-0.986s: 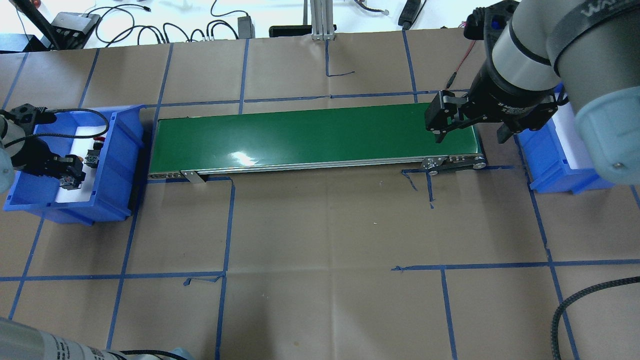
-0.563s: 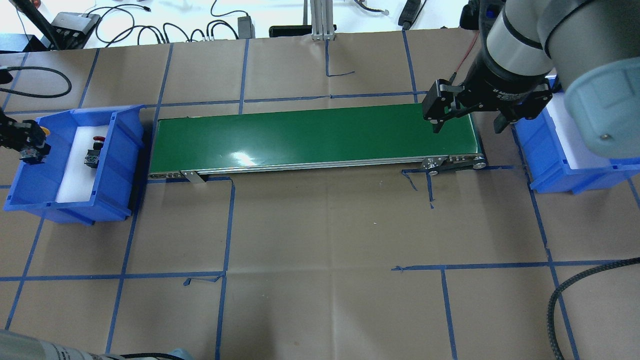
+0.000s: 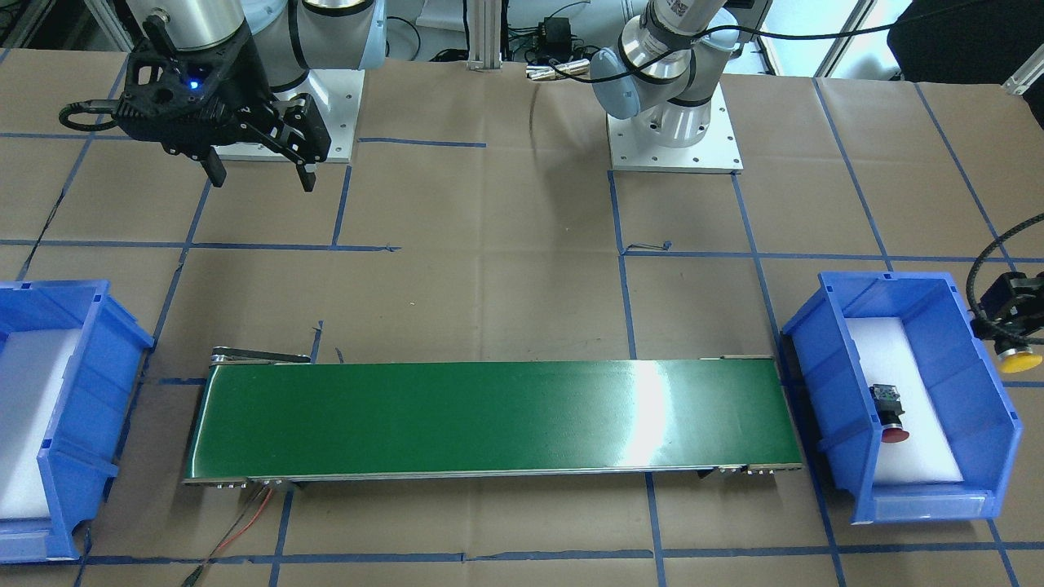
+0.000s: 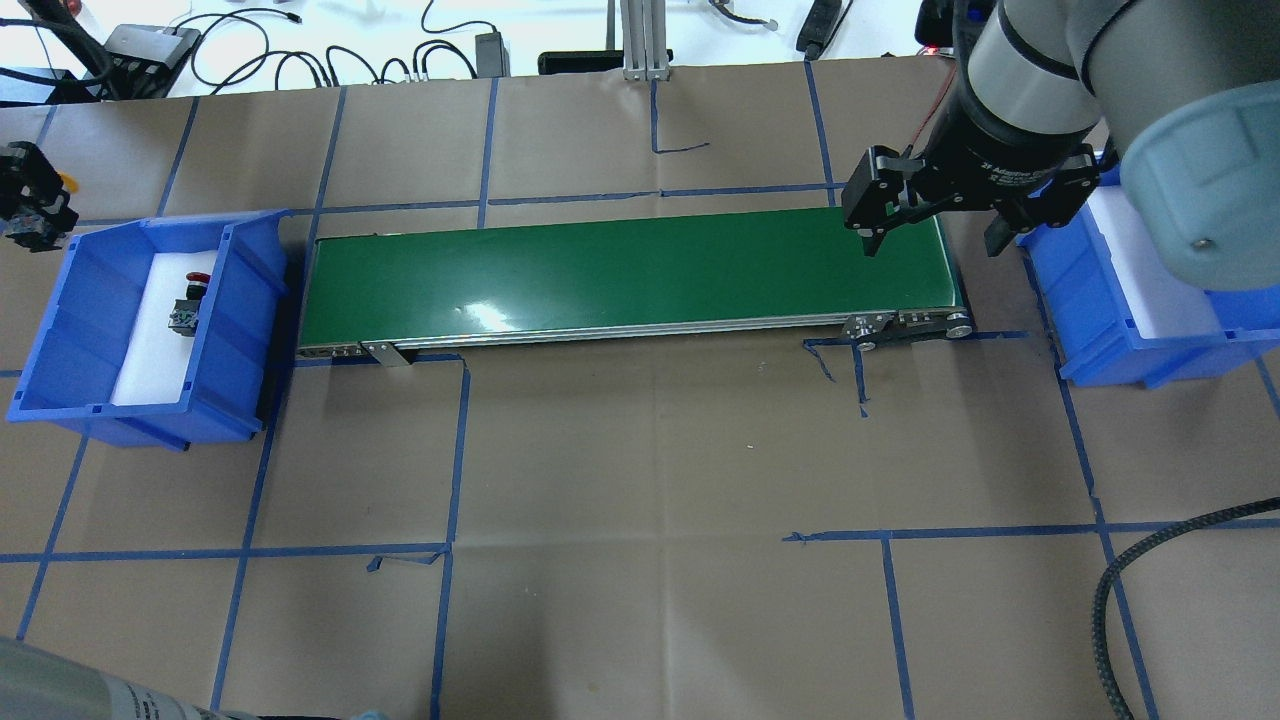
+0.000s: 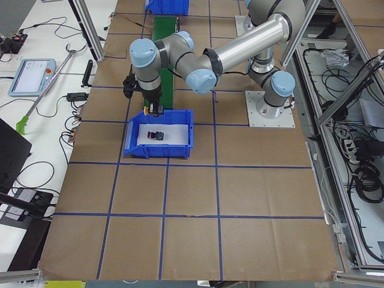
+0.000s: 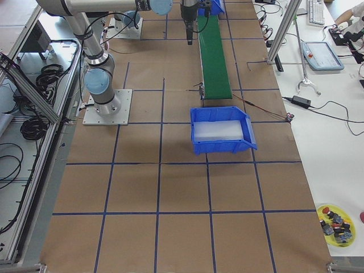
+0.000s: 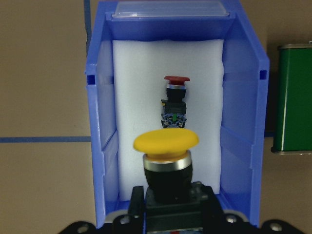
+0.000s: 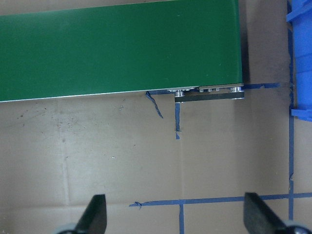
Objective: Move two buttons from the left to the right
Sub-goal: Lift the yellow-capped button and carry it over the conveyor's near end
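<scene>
Left pincer (image 7: 168,201) clamps yellow button (image 7: 166,140); right pincer (image 4: 933,243) spread over brown-papered table (image 4: 640,450) near green belt (image 4: 620,270).

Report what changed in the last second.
The left gripper, shut on the yellow button, rose out of the left bin and now hangs above it. The open right gripper drifted slightly away from the robot over the table beside the belt. The red button and belt stayed put.
</scene>
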`<state>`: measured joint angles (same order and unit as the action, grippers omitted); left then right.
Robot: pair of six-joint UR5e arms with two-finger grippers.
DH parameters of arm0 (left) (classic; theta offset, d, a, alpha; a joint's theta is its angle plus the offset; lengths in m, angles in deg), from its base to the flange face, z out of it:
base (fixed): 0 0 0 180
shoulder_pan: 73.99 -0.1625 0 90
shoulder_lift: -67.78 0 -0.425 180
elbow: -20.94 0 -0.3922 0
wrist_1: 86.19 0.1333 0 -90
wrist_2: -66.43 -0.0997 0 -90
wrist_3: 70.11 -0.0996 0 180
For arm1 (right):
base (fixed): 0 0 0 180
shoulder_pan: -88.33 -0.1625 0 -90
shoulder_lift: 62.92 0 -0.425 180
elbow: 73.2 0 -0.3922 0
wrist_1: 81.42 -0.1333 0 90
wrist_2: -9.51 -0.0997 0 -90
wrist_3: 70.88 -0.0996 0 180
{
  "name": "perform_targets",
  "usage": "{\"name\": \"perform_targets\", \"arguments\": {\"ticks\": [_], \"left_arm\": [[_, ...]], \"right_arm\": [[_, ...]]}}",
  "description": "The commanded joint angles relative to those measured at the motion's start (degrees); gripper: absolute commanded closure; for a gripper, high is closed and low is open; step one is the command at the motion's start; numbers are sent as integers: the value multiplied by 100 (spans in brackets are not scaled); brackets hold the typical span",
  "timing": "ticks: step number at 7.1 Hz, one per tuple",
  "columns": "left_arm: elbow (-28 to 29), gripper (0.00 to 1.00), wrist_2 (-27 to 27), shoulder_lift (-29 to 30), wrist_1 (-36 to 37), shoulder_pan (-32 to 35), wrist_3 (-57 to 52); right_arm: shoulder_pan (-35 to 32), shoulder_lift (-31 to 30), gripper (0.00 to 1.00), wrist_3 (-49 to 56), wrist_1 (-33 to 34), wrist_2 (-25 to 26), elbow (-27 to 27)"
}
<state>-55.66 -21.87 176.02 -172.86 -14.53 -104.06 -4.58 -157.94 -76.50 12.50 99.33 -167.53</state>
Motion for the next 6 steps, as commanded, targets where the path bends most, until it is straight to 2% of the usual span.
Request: {"name": "perform_targets", "arguments": {"ticks": [1,4,6], "left_arm": [[31,84,15,65,10,791,982],[-170,86,6,240,10,1821,1901],[-669,87,15,311,516,1876,1954]], "right_arm": [[0,1,0,0,3,-8,2],[0,1,0,0,3,-17,19],[17,1,0,0,3,-17,28]]}}
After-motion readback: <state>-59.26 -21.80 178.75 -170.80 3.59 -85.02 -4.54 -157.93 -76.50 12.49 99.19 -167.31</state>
